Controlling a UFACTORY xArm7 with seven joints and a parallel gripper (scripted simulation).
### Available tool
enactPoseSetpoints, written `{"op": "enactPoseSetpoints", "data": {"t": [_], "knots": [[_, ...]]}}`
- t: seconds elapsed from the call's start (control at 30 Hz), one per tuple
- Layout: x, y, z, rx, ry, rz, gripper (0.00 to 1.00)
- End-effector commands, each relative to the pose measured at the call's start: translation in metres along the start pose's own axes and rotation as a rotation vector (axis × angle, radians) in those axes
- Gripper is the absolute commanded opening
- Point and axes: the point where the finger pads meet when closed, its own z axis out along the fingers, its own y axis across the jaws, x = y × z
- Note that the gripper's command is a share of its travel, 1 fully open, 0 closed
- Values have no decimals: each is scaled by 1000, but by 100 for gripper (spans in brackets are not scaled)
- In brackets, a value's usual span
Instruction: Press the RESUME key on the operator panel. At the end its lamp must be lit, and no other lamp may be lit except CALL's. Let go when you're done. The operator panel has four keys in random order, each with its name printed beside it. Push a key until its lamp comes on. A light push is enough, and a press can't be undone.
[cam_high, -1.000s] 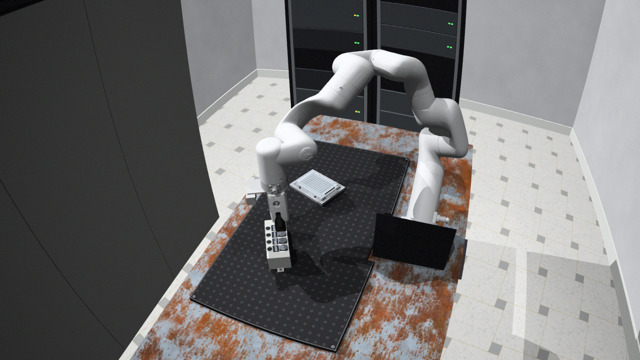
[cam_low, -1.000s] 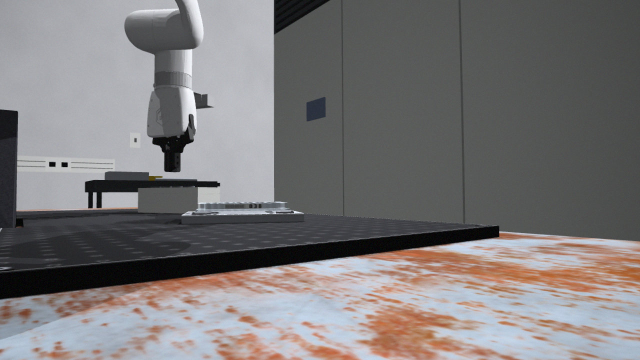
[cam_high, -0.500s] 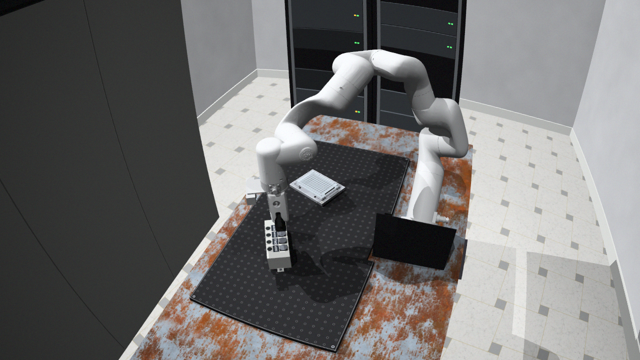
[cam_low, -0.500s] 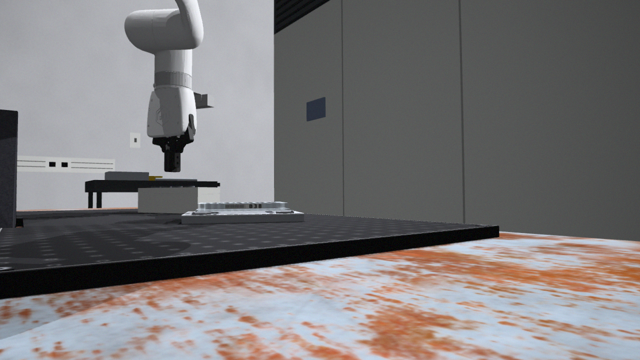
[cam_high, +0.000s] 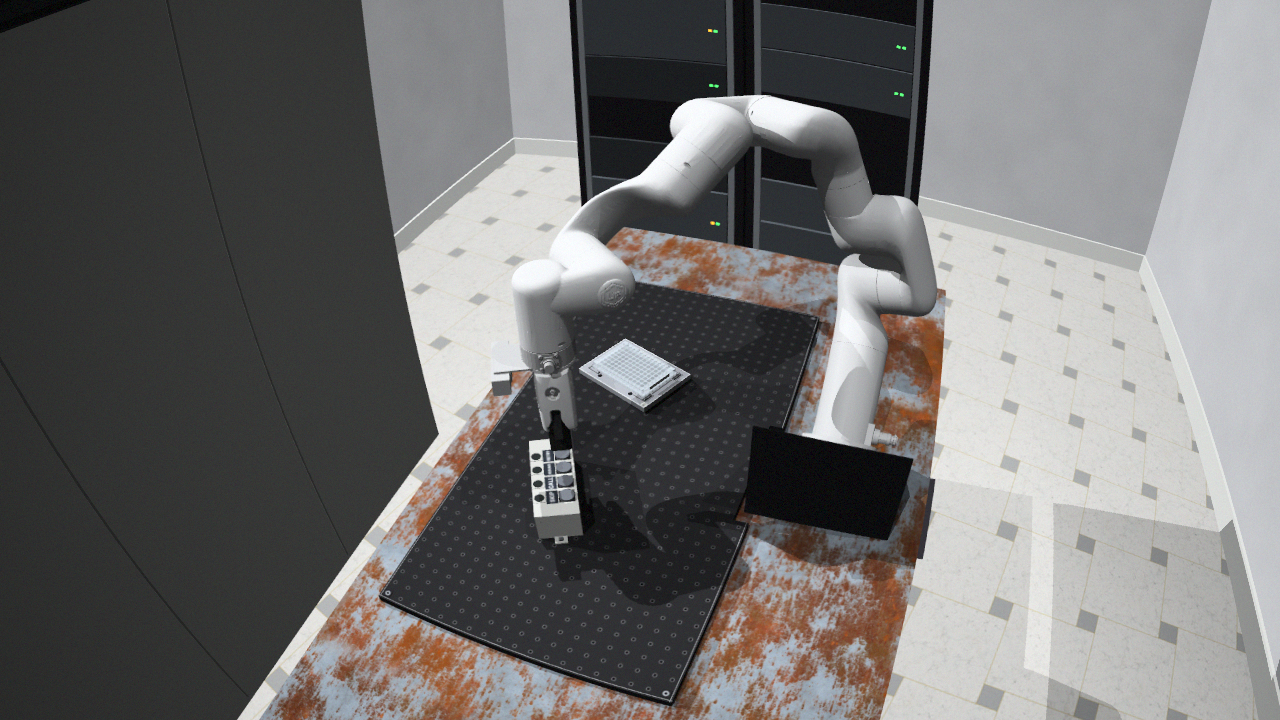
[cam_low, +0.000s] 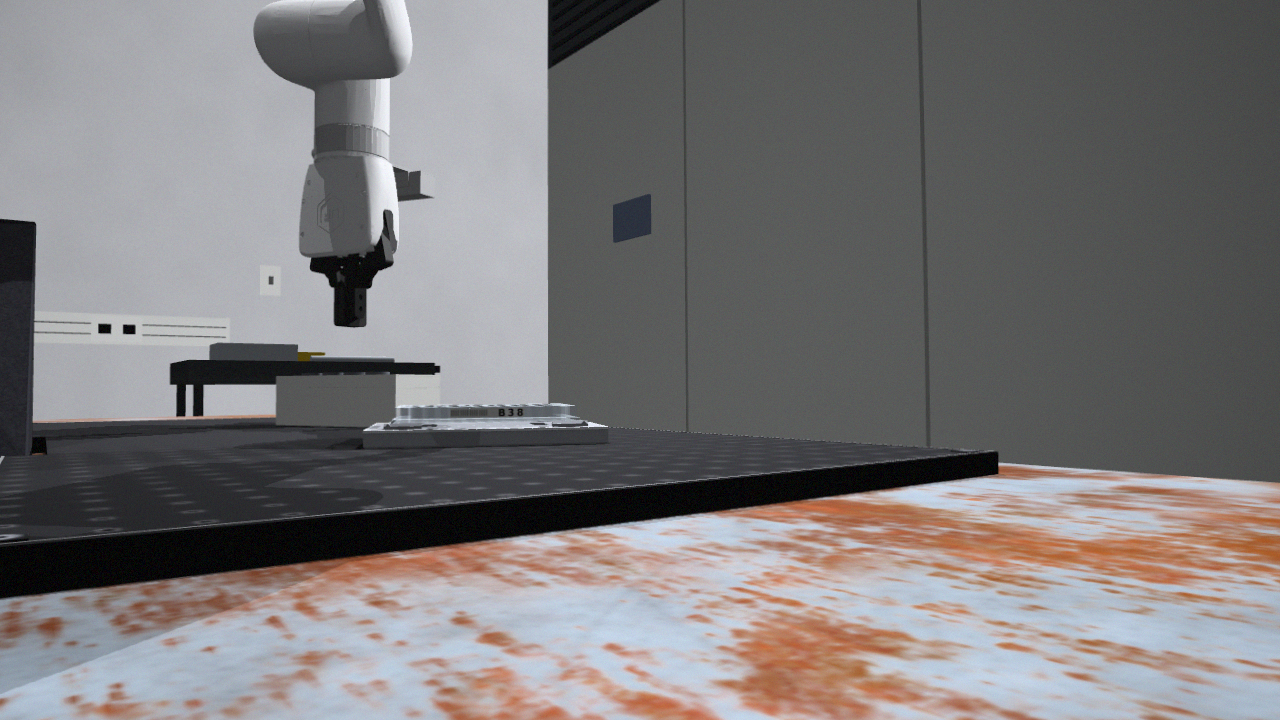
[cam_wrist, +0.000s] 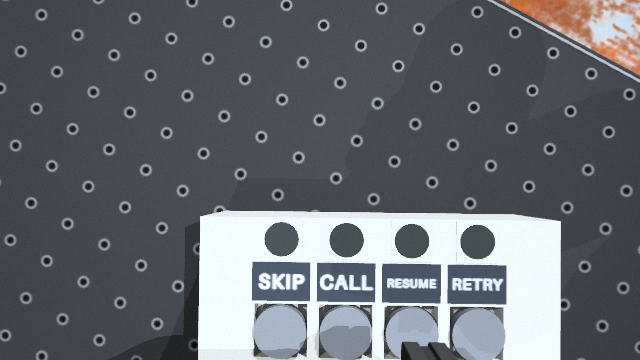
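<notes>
The white operator panel lies on the black perforated mat. Its keys read SKIP, CALL, RESUME and RETRY from left to right in the wrist view. All four lamps, such as the RESUME lamp, are dark. My gripper is shut with nothing in it. It hangs a little above the panel, its fingertips between the RESUME and RETRY keys, nearer the RESUME key.
A white well plate on a grey base lies on the mat behind the panel. A black upright board stands by the arm's base. The rusty table top surrounds the mat. A dark cabinet wall rises at the left.
</notes>
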Motion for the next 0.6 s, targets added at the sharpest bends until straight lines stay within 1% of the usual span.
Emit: {"op": "enactPoseSetpoints", "data": {"t": [0.0,0.37,0.57], "knots": [[0,5,-14,1,5,-1,0],[0,5,-14,1,5,-1,0],[0,5,-4,1,5,-1,0]]}}
